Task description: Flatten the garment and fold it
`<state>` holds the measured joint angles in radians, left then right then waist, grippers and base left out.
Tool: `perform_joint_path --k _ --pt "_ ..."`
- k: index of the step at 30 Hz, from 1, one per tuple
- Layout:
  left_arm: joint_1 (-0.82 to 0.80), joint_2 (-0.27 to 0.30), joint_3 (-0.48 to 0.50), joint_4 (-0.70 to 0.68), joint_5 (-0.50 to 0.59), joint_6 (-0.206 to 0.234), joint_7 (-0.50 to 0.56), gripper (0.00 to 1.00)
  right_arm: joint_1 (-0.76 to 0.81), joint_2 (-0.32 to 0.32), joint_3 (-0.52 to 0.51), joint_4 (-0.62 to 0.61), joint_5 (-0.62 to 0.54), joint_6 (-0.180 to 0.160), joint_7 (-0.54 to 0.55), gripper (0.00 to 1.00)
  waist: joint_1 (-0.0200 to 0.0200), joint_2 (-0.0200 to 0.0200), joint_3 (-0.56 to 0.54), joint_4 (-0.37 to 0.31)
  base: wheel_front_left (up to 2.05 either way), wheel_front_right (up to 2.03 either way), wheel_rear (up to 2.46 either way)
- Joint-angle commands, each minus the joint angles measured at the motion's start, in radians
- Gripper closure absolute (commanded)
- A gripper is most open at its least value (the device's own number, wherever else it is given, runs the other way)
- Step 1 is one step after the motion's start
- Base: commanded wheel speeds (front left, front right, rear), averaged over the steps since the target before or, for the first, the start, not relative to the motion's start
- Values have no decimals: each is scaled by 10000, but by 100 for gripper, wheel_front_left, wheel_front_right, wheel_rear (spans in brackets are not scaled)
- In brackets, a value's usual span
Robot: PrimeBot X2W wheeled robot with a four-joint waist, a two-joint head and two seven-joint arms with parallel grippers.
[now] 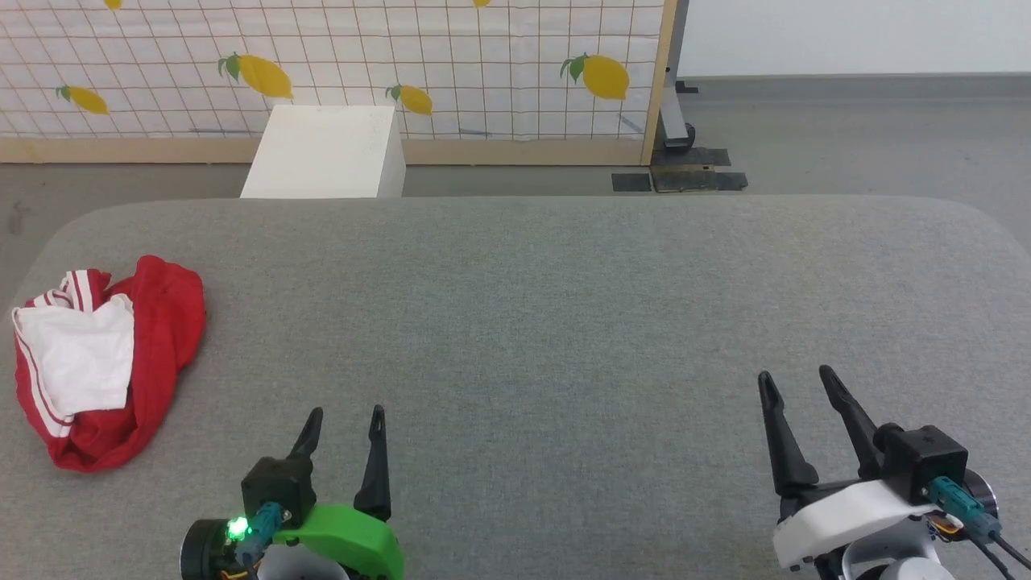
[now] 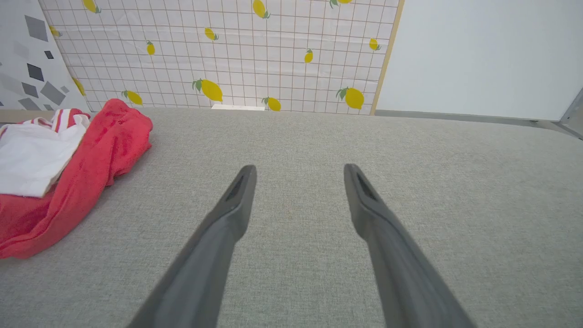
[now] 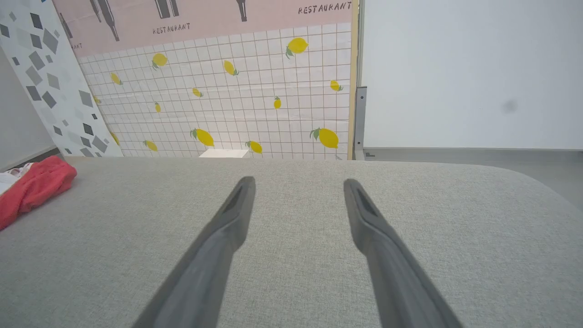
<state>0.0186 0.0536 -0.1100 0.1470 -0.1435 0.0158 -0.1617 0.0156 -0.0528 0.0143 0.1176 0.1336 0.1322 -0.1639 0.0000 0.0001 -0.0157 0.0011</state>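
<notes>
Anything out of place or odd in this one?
The shirt lies crumpled in a heap near the left edge of the table, its white part bunched over the red, far off centre. The left gripper and right gripper stand open, apart from it. Nothing looks spilled or damaged.

A grey fabric-covered bench (image 1: 564, 282) is noted. Beyond it a white box (image 1: 326, 153) is seen against a wood-framed lemon-print panel (image 1: 483, 72). Grey floor (image 1: 846, 137) and a plain white wall (image 1: 846, 36) are recorded to the right.
</notes>
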Motion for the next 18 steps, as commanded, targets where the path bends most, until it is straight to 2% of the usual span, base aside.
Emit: perform_joint_path --k 1,11,18 --pt "-102 -23 -44 57 -47 77 -134 0 -22 17 10 62 93 -10 -108 0 0 -1 6 2 0 0 0" --pt "-174 -25 -183 161 -197 105 -339 0 -45 19 62 199 216 -11 -314 0 0 -1 58 73 0 0 0" --pt "-224 -27 -235 237 -259 125 -484 0 -31 21 289 310 214 -12 -460 0 0 -1 105 487 0 0 0"
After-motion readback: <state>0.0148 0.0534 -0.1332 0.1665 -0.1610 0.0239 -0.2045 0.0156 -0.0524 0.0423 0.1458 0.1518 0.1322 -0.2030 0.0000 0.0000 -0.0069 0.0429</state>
